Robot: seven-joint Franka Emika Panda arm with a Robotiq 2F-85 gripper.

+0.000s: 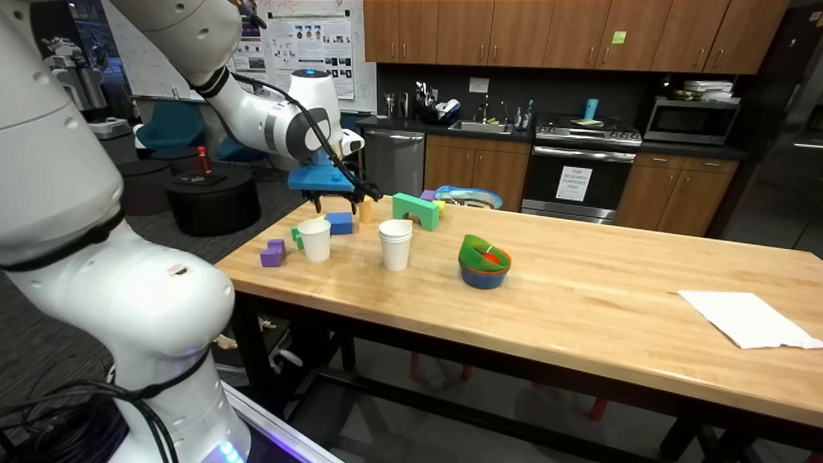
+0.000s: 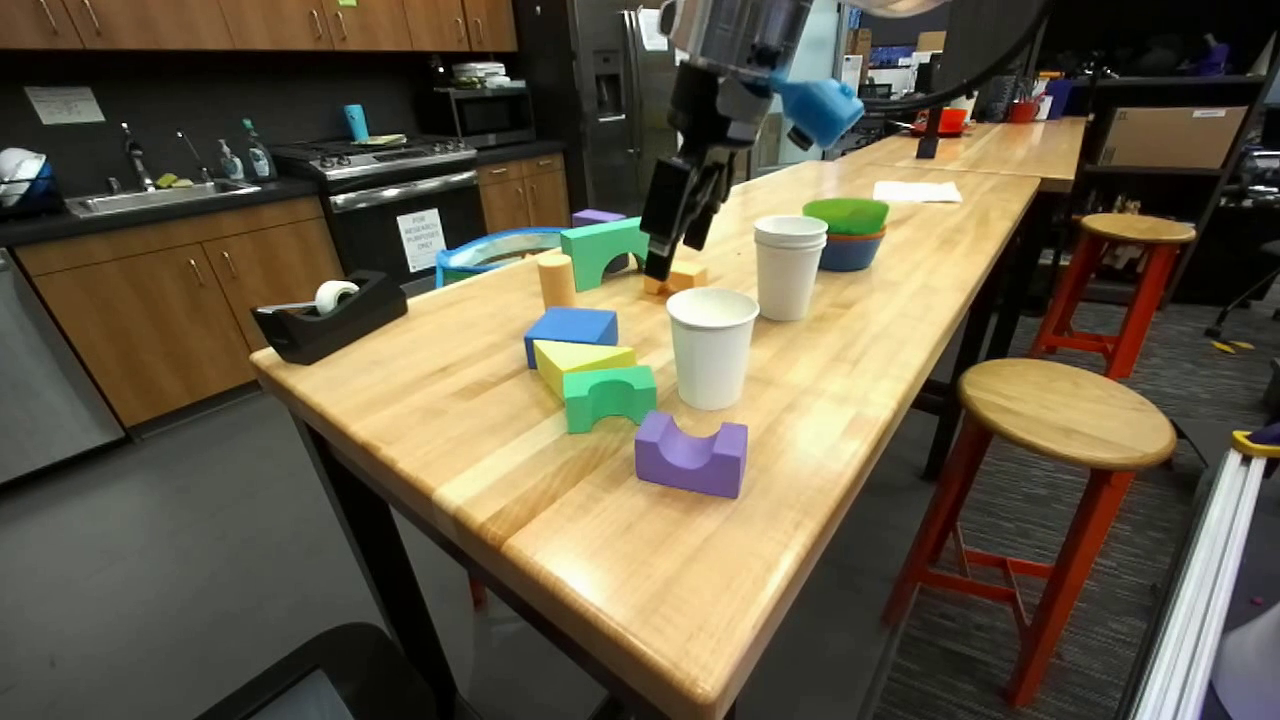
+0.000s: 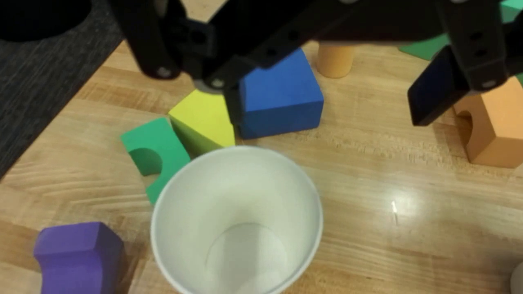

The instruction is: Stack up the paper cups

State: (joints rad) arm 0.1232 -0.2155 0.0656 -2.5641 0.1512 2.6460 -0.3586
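Note:
A single white paper cup (image 1: 316, 241) stands upright, mouth up, on the table. It shows in an exterior view (image 2: 712, 352) and large in the wrist view (image 3: 241, 212), where its inside is empty. A nested stack of paper cups (image 1: 395, 249) stands upright beside it, with more than one rim showing; it also shows in an exterior view (image 2: 787, 275). Only a sliver of the stack (image 3: 518, 279) shows in the wrist view. My gripper (image 3: 327, 116) is open and empty above the blocks, apart from both the cup and the stack. It shows in both exterior views (image 1: 335, 204) (image 2: 677, 258).
A blue block (image 3: 282, 94), yellow block (image 3: 204, 118), green arch (image 3: 157, 155) and purple block (image 3: 77, 257) lie around the single cup. An orange arch (image 3: 498, 126) and cylinder (image 2: 556, 282) are near. Bowls (image 1: 483, 278) stand past the stack; a tape dispenser (image 2: 330, 325) sits at the edge.

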